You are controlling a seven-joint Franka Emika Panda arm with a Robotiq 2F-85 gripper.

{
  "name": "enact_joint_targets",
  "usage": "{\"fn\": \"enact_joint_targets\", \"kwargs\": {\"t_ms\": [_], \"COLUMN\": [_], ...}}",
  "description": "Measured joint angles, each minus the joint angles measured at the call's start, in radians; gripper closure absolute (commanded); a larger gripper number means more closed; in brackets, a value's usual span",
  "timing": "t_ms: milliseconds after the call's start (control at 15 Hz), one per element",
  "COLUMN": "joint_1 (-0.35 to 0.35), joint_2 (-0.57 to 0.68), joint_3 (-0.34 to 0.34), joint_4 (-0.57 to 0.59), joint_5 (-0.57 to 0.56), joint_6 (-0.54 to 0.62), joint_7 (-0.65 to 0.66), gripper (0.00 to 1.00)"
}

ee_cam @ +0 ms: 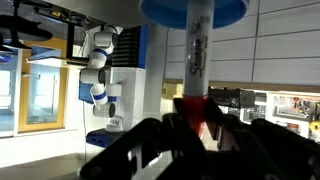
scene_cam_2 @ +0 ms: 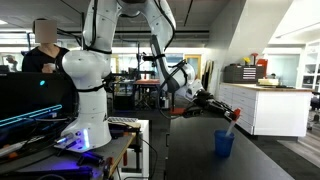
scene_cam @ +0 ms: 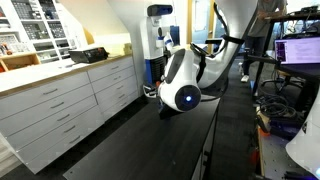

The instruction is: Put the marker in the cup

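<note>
Gripper (ee_cam: pixel 195 118) clenched on marker (ee_cam: pixel 197 50) red end, wrist view; exterior view shows cup (scene_cam_2: pixel 224 144) upright on dark tabletop (scene_cam_2: pixel 195 155).

All three pictures are coarse, and fine detail is lost. In an exterior view the dark surface (scene_cam: pixel 150 140) at the bottom is dimly lit, while daylight is admitted at upper centre. In an exterior view a glowing monitor (scene_cam_2: pixel 35 105) is seen at the left. In the wrist view the gripper (ee_cam: pixel 195 125) is rendered dark and blurred at the bottom, the marker (ee_cam: pixel 197 50) soft, and the window (ee_cam: pixel 40 90) at the left washed out
</note>
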Motion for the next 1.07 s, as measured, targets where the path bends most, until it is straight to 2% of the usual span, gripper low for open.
{"fn": "enact_joint_targets", "kwargs": {"t_ms": [1067], "joint_1": [-0.003], "joint_2": [0.0], "joint_3": [0.012], "joint_4": [-0.004], "joint_5": [0.004], "joint_6": [0.001], "joint_7": [0.0], "gripper": [0.93]}}
